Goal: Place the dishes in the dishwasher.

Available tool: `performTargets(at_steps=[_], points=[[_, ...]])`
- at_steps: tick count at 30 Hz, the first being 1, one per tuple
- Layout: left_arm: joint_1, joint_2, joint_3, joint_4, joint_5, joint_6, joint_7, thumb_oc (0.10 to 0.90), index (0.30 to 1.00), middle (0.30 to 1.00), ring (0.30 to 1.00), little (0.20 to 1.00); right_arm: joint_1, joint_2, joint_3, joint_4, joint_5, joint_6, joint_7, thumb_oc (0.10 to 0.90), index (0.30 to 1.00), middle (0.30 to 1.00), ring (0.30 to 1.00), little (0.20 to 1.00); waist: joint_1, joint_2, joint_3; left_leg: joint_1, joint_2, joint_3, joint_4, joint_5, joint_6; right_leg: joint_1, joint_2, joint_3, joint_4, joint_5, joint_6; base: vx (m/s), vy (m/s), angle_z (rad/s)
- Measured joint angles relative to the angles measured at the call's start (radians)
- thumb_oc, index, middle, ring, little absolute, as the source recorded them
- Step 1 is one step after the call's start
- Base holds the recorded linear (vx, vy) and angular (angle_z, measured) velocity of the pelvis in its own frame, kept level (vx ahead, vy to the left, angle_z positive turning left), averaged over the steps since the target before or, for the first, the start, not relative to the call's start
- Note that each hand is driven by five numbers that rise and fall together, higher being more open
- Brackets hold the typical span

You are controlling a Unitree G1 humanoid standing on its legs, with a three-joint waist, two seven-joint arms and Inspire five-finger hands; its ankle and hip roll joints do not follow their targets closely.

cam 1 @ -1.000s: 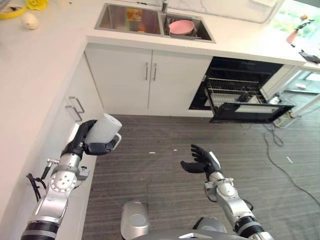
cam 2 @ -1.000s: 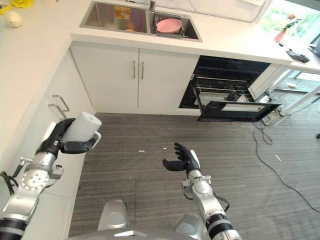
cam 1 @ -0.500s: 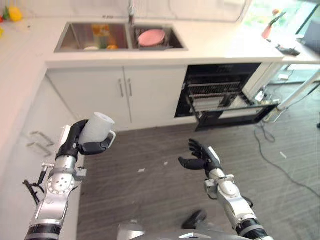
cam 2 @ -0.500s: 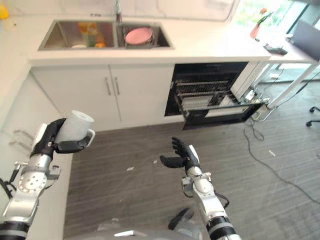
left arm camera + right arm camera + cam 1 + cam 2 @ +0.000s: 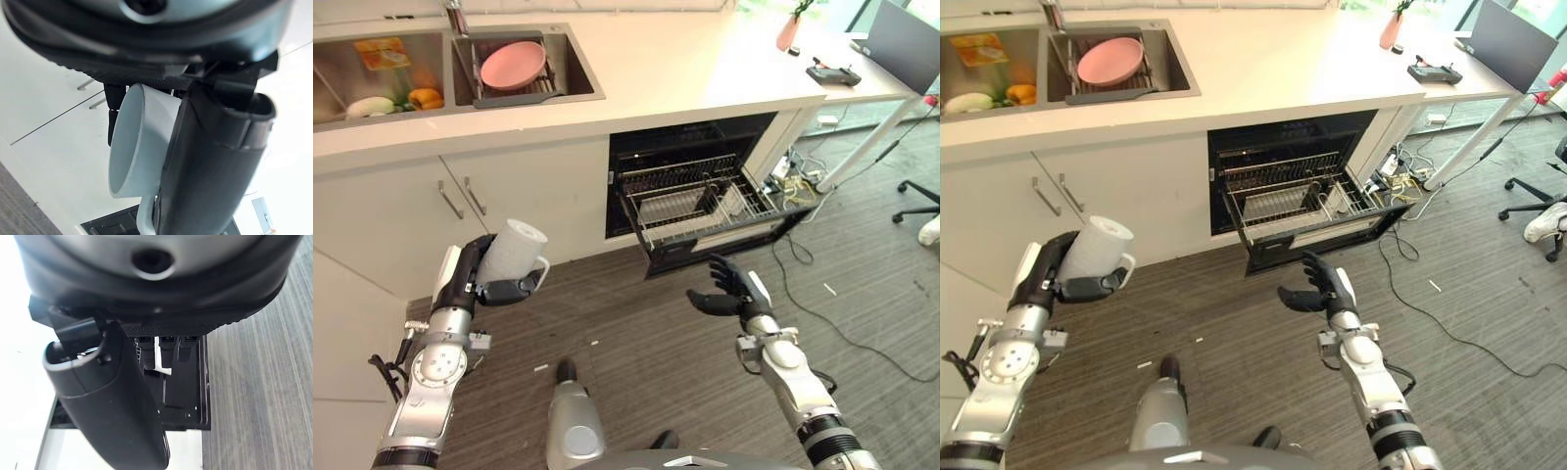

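Note:
My left hand (image 5: 462,284) is shut on a white mug (image 5: 510,252), held up in front of the white cabinets at the left; the mug (image 5: 138,147) also fills the left wrist view beside the thumb. The dishwasher (image 5: 700,196) stands open under the counter, its wire rack (image 5: 680,201) pulled out with a few items in it. My right hand (image 5: 732,292) hangs open and holds nothing, above the floor just in front of the dishwasher door. A pink plate (image 5: 512,65) lies in the sink (image 5: 570,70).
The left sink basin holds vegetables (image 5: 426,98) and a packet. White cabinet doors (image 5: 460,206) with bar handles run left of the dishwasher. A laptop (image 5: 899,47), a remote (image 5: 832,73) and a pink vase (image 5: 787,32) sit on the counter at right. An office chair (image 5: 920,196) stands far right.
The camera has swung right, bringing the open dishwasher to the middle. Both hands keep their poses; the left still holds the mug, the right now sits nearer the dishwasher door.

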Motion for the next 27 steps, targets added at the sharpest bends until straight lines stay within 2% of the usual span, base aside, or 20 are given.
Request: performTargets(at_steps=[1, 2, 3, 4, 5, 6, 7, 9, 10, 12, 13, 14, 16, 17, 18, 20, 22, 24, 25, 27], points=[[-0.001, -0.004, 0.0, 0.0, 0.0, -0.001, 0.004, 0.4, 0.3, 0.3, 0.3, 0.3, -0.002, -0.002, 0.015, 0.005, 0.0, -0.004, 0.008, 0.8, 0.9, 0.9, 0.9, 0.9, 0.002, 0.022, 0.002, 0.007, 0.007, -0.007, -0.023, 0.015, 0.007, 0.029, 0.011, -0.003, -0.012, -0.002, 0.022, 0.25, 0.169, -0.61], [-0.031, 0.008, 0.003, 0.01, 0.0, 0.001, 0.019, 0.4, 0.3, 0.3, 0.3, 0.3, -0.012, 0.036, 0.051, 0.025, 0.006, -0.003, 0.013, 0.8, 0.9, 0.9, 0.9, 0.9, 0.021, -0.003, 0.016, 0.021, -0.022, -0.016, 0.007, 0.095, 0.023, 0.058, -0.016, 0.007, -0.023, -0.023, 0.08, 0.25, 0.169, -0.4], [-0.048, 0.013, 0.003, 0.013, -0.001, 0.001, 0.029, 0.4, 0.3, 0.3, 0.3, 0.3, -0.021, 0.045, 0.073, 0.022, 0.016, -0.003, 0.023, 0.8, 0.9, 0.9, 0.9, 0.9, 0.033, -0.016, 0.023, 0.034, -0.037, -0.012, 0.005, 0.104, 0.03, 0.057, -0.022, 0.008, -0.013, -0.035, 0.093, 0.27, 0.214, -0.48], [-0.058, 0.023, 0.004, 0.012, -0.001, 0.001, 0.03, 0.4, 0.3, 0.3, 0.3, 0.3, -0.017, 0.041, 0.083, 0.017, 0.027, 0.003, 0.017, 0.8, 0.9, 0.9, 0.9, 0.9, 0.049, -0.019, 0.024, 0.064, -0.051, -0.008, -0.008, 0.146, 0.054, 0.062, -0.003, -0.003, -0.019, -0.035, 0.096, 0.26, 0.202, -0.46], [-0.059, 0.036, 0.006, 0.008, -0.001, 0.001, 0.033, 0.4, 0.3, 0.3, 0.3, 0.3, -0.02, 0.04, 0.08, 0.014, 0.035, 0.003, 0.02, 0.8, 0.9, 0.9, 0.9, 0.9, 0.053, -0.03, 0.027, 0.088, -0.065, 0.004, -0.016, 0.155, 0.1, 0.069, 0.002, -0.005, -0.022, -0.035, 0.096, 0.33, 0.259, -0.42], [-0.064, 0.052, 0.009, 0.007, -0.001, 0.001, 0.035, 0.4, 0.3, 0.3, 0.3, 0.3, -0.023, 0.04, 0.083, 0.01, 0.034, 0.004, 0.018, 0.8, 0.9, 0.9, 0.9, 0.9, 0.055, -0.048, 0.038, 0.101, -0.092, 0.016, -0.009, 0.147, 0.117, 0.074, 0.002, 0.0, -0.019, -0.035, 0.096, 0.24, 0.198, -0.35], [-0.069, 0.062, 0.017, -0.005, -0.001, 0.001, 0.035, 0.4, 0.3, 0.3, 0.3, 0.3, -0.019, 0.035, 0.075, 0.01, 0.039, 0.004, 0.017, 0.8, 0.9, 0.9, 0.9, 0.9, 0.059, -0.072, 0.052, 0.118, -0.126, 0.045, 0.022, 0.115, 0.14, 0.085, -0.007, -0.021, -0.024, -0.044, 0.052, 0.26, 0.271, -0.27], [-0.073, 0.069, 0.018, -0.036, -0.001, 0.001, 0.03, 0.4, 0.3, 0.3, 0.3, 0.3, -0.022, 0.03, 0.05, -0.007, 0.045, 0.004, 0.02, 0.8, 0.9, 0.9, 0.9, 0.9, 0.058, -0.059, 0.07, 0.105, -0.112, 0.06, 0.088, 0.069, 0.138, 0.085, -0.012, -0.014, -0.008, -0.03, 0.068, 0.25, 0.294, -0.4], [-0.074, 0.068, 0.021, -0.049, -0.001, -0.002, 0.028, 0.4, 0.3, 0.3, 0.3, 0.3, -0.028, 0.031, 0.042, -0.04, 0.068, 0.002, 0.024, 0.8, 0.9, 0.9, 0.9, 0.9, 0.079, -0.034, 0.09, 0.103, -0.086, 0.075, 0.161, 0.021, 0.143, 0.073, -0.018, -0.003, 0.058, -0.049, 0.057, 0.29, 0.347, -0.45], [-0.078, 0.07, 0.017, -0.049, -0.001, -0.001, 0.027, 0.4, 0.3, 0.3, 0.3, 0.3, -0.03, 0.034, 0.042, -0.071, 0.076, -0.001, 0.028, 0.8, 0.9, 0.9, 0.9, 0.9, 0.067, -0.03, 0.097, 0.112, -0.069, 0.08, 0.212, -0.029, 0.143, 0.063, -0.03, 0.002, 0.139, -0.064, 0.078, 0.18, 0.437, -0.4], [-0.068, 0.071, 0.009, -0.047, -0.001, 0.0, 0.027, 0.4, 0.3, 0.3, 0.3, 0.3, -0.035, 0.049, 0.026, -0.09, 0.076, -0.003, 0.034, 0.8, 0.9, 0.9, 0.9, 0.9, 0.063, 0.0, 0.112, 0.137, -0.039, 0.068, 0.244, -0.045, 0.162, 0.018, -0.082, 0.019, 0.348, -0.097, 0.114, 0.05, 0.368, -0.29], [-0.07, 0.083, 0.004, -0.047, -0.001, -0.002, 0.022, 0.4, 0.3, 0.3, 0.3, 0.3, -0.031, 0.065, 0.013, -0.11, 0.08, -0.004, 0.033, 0.8, 0.9, 0.9, 0.9, 0.9, 0.044, -0.01, 0.113, 0.162, -0.049, 0.076, 0.252, -0.073, 0.157, -0.027, -0.128, 0.012, 0.465, -0.088, 0.124, 0.12, 0.264, -0.31], [-0.069, 0.091, 0.011, -0.044, -0.001, -0.001, 0.027, 0.4, 0.3, 0.3, 0.3, 0.3, -0.042, 0.077, 0.003, -0.139, 0.083, -0.012, 0.033, 0.8, 0.9, 0.9, 0.9, 0.9, 0.045, -0.016, 0.115, 0.177, -0.052, 0.097, 0.282, -0.116, 0.177, -0.086, -0.207, 0.016, 0.637, -0.08, 0.14, 0.21, 0.086, -0.3], [-0.069, 0.094, 0.011, -0.046, -0.001, -0.002, 0.027, 0.4, 0.3, 0.3, 0.3, 0.3, -0.045, 0.077, 0.002, -0.148, 0.083, -0.012, 0.034, 0.8, 0.9, 0.9, 0.9, 0.9, 0.045, -0.02, 0.113, 0.185, -0.058, 0.096, 0.276, -0.122, 0.179, -0.096, -0.229, 0.005, 0.644, -0.074, 0.147, 0.24, -0.058, -0.25], [-0.069, 0.094, 0.019, -0.049, -0.001, -0.003, 0.03, 0.4, 0.3, 0.3, 0.3, 0.3, -0.047, 0.076, 0.0, -0.165, 0.083, -0.013, 0.036, 0.8, 0.9, 0.9, 0.9, 0.9, 0.052, -0.027, 0.108, 0.191, -0.072, 0.092, 0.257, -0.12, 0.178, -0.095, -0.24, -0.017, 0.598, -0.082, 0.148, 0.17, -0.096, -0.06], [-0.062, 0.09, 0.036, -0.051, 0.0, -0.007, 0.025, 0.4, 0.3, 0.3, 0.3, 0.3, -0.054, 0.076, -0.007, -0.177, 0.083, -0.015, 0.043, 0.8, 0.9, 0.9, 0.9, 0.9, 0.058, -0.031, 0.105, 0.192, -0.094, 0.065, 0.228, -0.107, 0.181, -0.069, -0.223, -0.037, 0.416, -0.08, 0.143, 0.12, -0.109, 0.18], [-0.058, 0.082, 0.04, -0.053, 0.0, -0.006, 0.025, 0.4, 0.3, 0.3, 0.3, 0.3, -0.056, 0.076, -0.027, -0.179, 0.081, -0.015, 0.046, 0.8, 0.9, 0.9, 0.9, 0.9, 0.056, -0.027, 0.097, 0.176, -0.108, 0.019, 0.205, -0.098, 0.183, -0.055, -0.205, -0.009, 0.23, -0.073, 0.138, 0.09, -0.079, 0.61], [-0.063, 0.083, 0.047, -0.053, 0.0, -0.006, 0.033, 0.4, 0.3, 0.3, 0.3, 0.3, -0.042, 0.075, -0.044, -0.196, 0.08, -0.015, 0.043, 0.8, 0.9, 0.9, 0.9, 0.9, 0.036, -0.046, 0.084, 0.147, -0.129, -0.015, 0.196, -0.081, 0.178, -0.072, -0.205, 0.055, 0.18, -0.054, 0.131, 0.21, -0.167, 0.79], [-0.054, 0.081, 0.055, -0.052, 0.0, -0.004, 0.035, 0.4, 0.3, 0.3, 0.3, 0.3, -0.042, 0.076, -0.042, -0.192, 0.08, -0.013, 0.043, 0.8, 0.9, 0.9, 0.9, 0.9, 0.046, -0.053, 0.08, 0.152, -0.132, -0.008, 0.196, -0.083, 0.169, -0.078, -0.217, 0.047, 0.184, -0.049, 0.133, 0.21, -0.228, 0.33], [-0.033, 0.083, 0.073, -0.054, 0.0, -0.001, 0.041, 0.4, 0.3, 0.3, 0.3, 0.3, -0.04, 0.086, -0.038, -0.192, 0.08, -0.012, 0.047, 0.8, 0.9, 0.9, 0.9, 0.9, 0.065, -0.064, 0.07, 0.161, -0.13, 0.004, 0.206, -0.09, 0.136, -0.076, -0.197, 0.03, 0.135, -0.006, 0.123, 0.14, -0.198, -0.12]])
